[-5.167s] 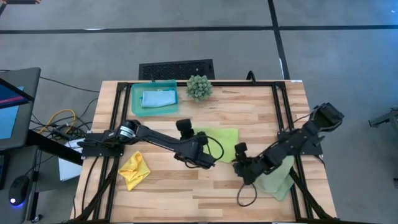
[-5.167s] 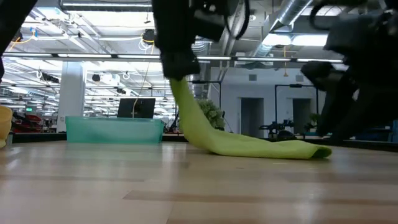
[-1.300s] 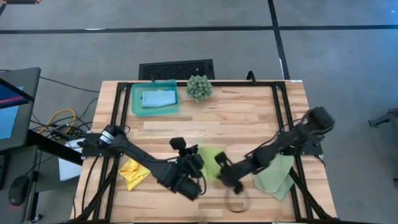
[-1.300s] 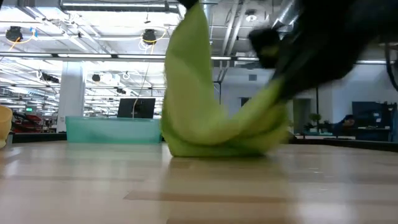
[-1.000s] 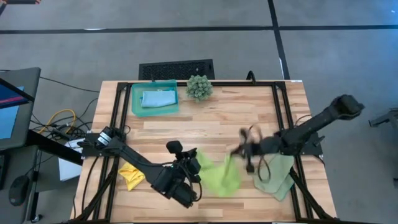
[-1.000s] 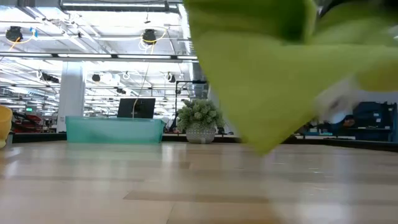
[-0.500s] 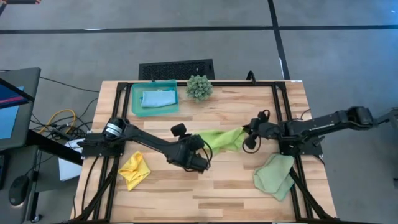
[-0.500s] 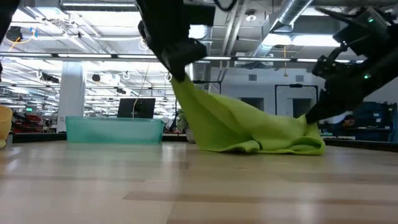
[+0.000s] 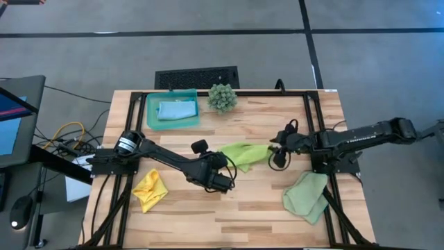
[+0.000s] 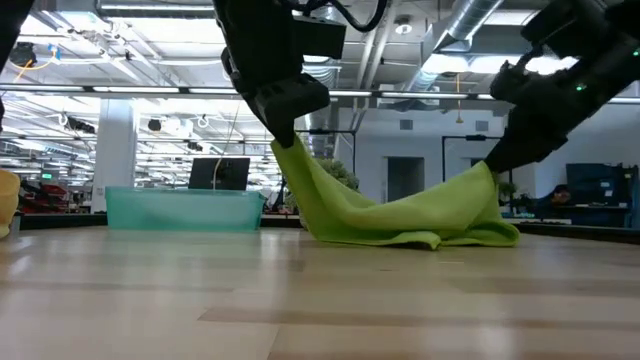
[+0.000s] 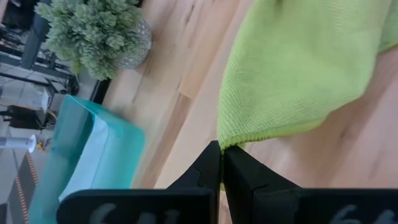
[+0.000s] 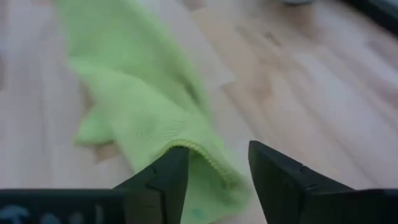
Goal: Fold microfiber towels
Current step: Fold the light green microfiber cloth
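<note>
Sitting in the teal tray (image 9: 154, 118), light blue towel (image 9: 176, 110); left gripper (image 9: 220, 164) pinches lime towel (image 9: 244, 153), right gripper (image 9: 275, 153) spread.

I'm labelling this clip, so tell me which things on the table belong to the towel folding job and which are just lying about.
Part of the job:
- lime green towel, pinched by the left end effector
- yellow towel
- sage green towel
- light blue towel
- right end effector, open at the lime towel's edge

Lying about:
- teal tray
- spiky plant
</note>
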`<state>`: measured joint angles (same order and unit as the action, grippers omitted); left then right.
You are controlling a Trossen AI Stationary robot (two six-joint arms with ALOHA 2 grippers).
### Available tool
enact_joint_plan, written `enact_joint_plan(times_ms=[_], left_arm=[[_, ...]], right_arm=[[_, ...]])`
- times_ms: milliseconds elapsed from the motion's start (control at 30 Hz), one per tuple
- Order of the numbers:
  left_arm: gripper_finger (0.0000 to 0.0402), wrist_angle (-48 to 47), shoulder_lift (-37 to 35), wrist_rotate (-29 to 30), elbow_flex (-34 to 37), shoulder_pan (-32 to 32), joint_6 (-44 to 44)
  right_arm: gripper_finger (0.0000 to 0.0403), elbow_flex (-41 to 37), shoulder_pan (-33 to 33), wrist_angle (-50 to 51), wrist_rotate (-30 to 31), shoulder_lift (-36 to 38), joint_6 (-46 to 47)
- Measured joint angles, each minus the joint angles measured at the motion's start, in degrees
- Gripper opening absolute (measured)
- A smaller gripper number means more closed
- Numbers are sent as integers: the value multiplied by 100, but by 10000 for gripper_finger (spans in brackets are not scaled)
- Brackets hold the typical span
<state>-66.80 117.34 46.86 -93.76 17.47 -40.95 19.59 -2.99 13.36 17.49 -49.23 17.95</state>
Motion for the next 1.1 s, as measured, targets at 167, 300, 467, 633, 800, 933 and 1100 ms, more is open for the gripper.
enact_joint_plan(times_ms=[167, 300, 467, 633, 800, 933, 1100], left_arm=[[0, 38, 0, -62, -10, 22, 7], [0, 93, 0, -194, -15, 22, 82], [0, 520, 0, -1662, -17, 115, 781], [0, 2058, -43, -2370, -17, 640, 2563], [0, 4248, -512, -1849, -22, 1051, 3813], [0, 5160, -851, -727, -35, 1162, 3900], [0, 4958, -855, -246, -4, 1105, 3681]], right_arm=[[188, 0, -638, -41, -244, -67, 7], [176, 0, -1015, -449, -129, -68, 2], [153, 0, -1241, -1157, -986, -68, -535], [125, 0, -1603, -1945, -2558, -68, -1144], [106, 0, -2064, -2478, -2662, -50, -1244], [103, 0, -2372, -2621, -2639, -138, -1439], [103, 0, -2659, -3154, -2082, -611, -1707]])
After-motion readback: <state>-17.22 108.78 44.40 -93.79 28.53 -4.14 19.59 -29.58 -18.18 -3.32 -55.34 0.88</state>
